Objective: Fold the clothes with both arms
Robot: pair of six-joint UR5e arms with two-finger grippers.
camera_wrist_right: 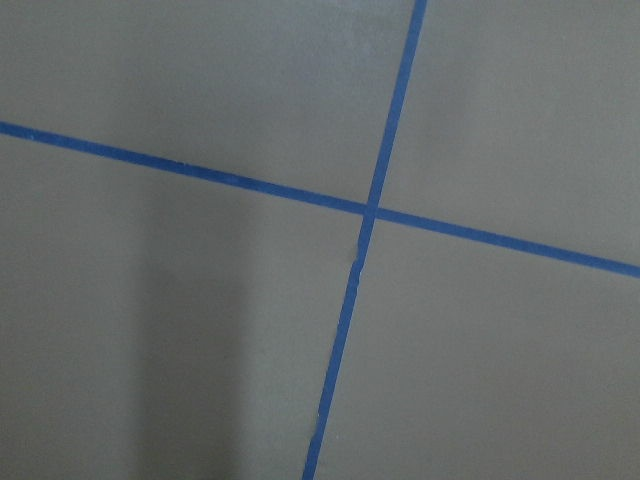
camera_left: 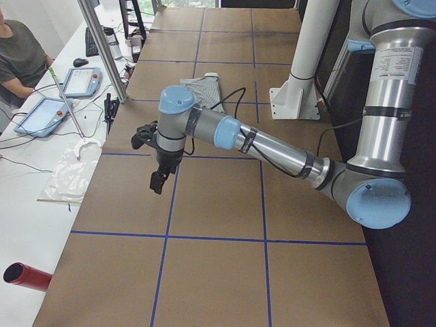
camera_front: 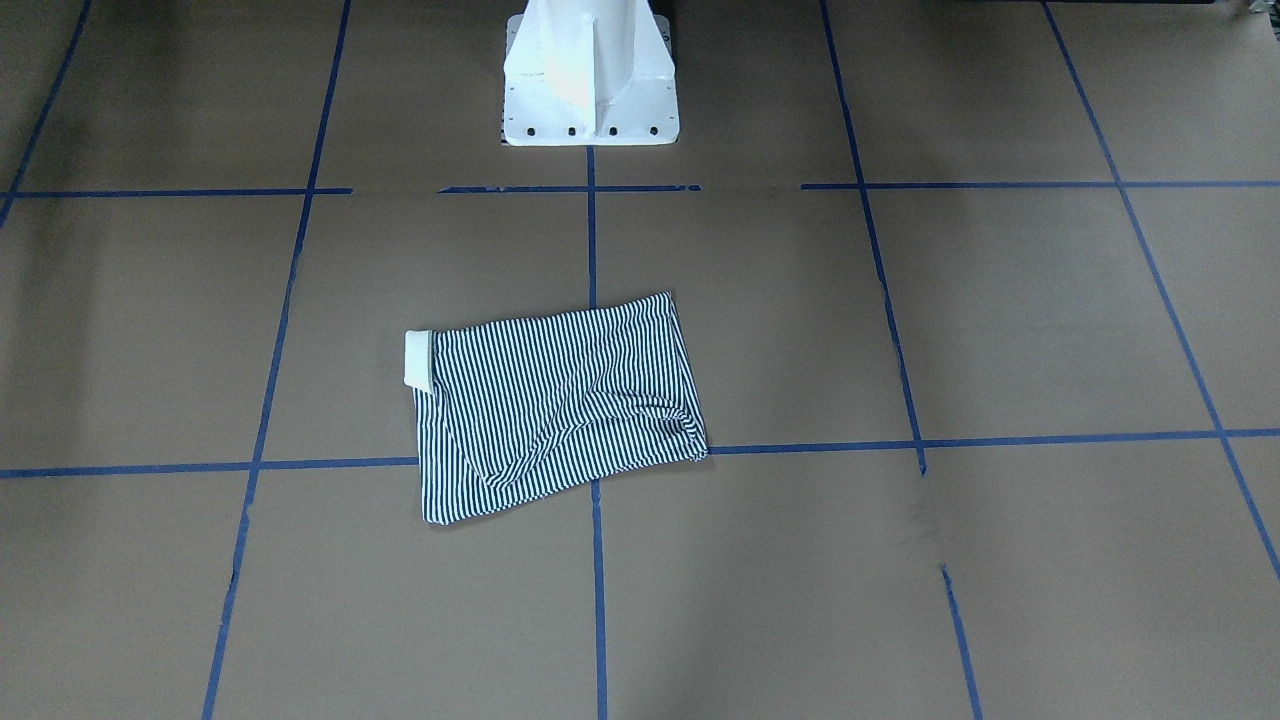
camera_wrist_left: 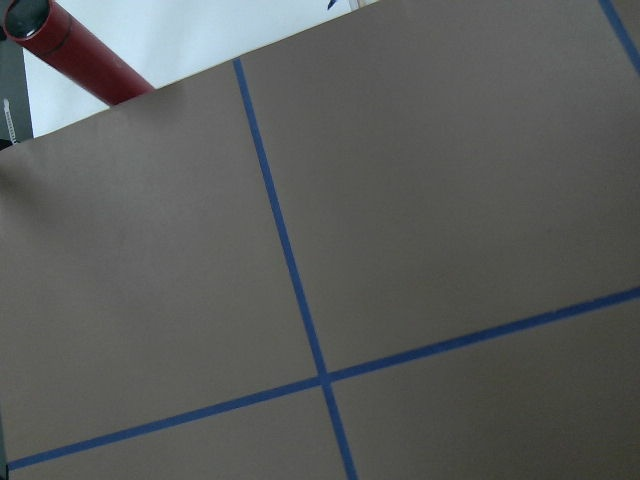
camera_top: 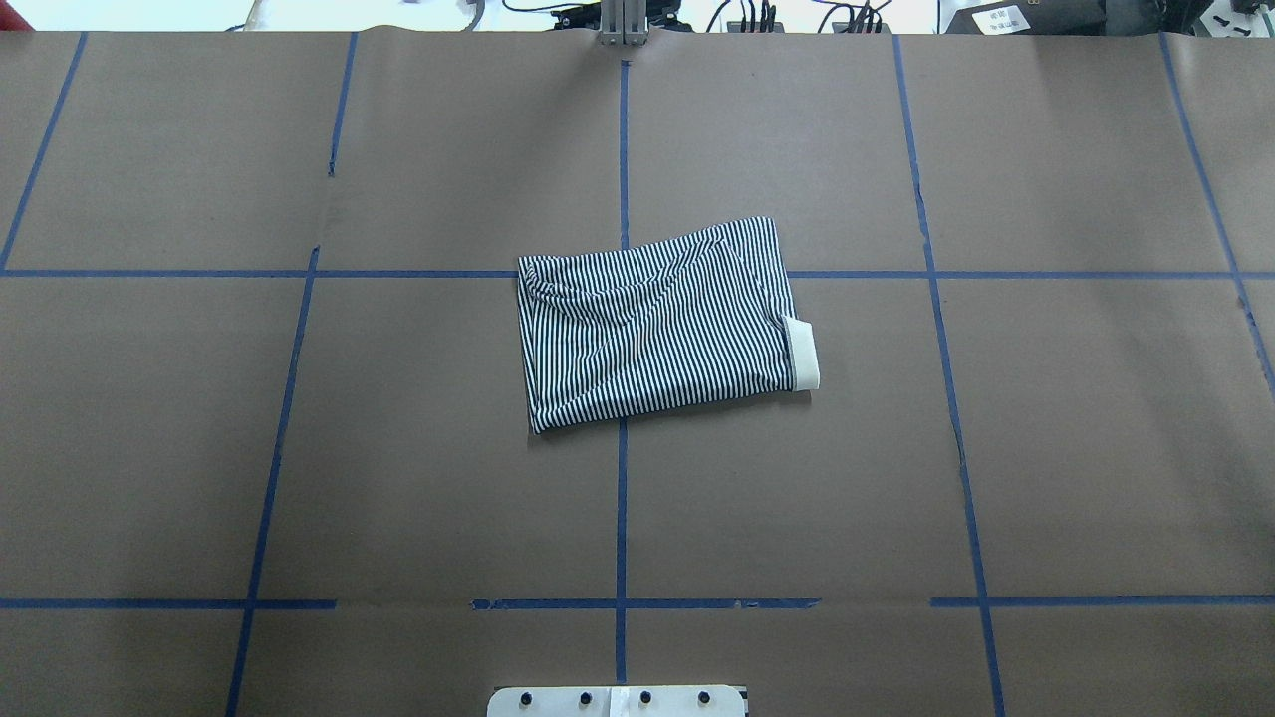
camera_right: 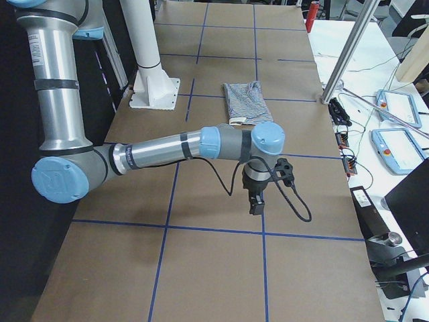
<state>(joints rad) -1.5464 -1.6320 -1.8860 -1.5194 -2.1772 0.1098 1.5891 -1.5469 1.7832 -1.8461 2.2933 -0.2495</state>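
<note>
Polo shirt [camera_top: 652, 324] lies folded compactly on the table [camera_top: 299, 448], task seemingly complete; left end effector [camera_left: 158, 180] and right end effector [camera_right: 256, 203] hover well apart, both open.

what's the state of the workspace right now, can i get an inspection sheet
surface: brown paper table cover with blue tape grid, flat.
job's things: folded navy-and-white striped shirt mid-table, cream band at one end, no arm touching it.
clutter: red tube beside the table's edge; clear plastic bag on white bench.
grippers: black left gripper and black right gripper hang over bare paper; both are open.
cables: black cable loops off the right wrist.
surroundings: white pedestal; seated person beside blue-edged tablets.
</note>
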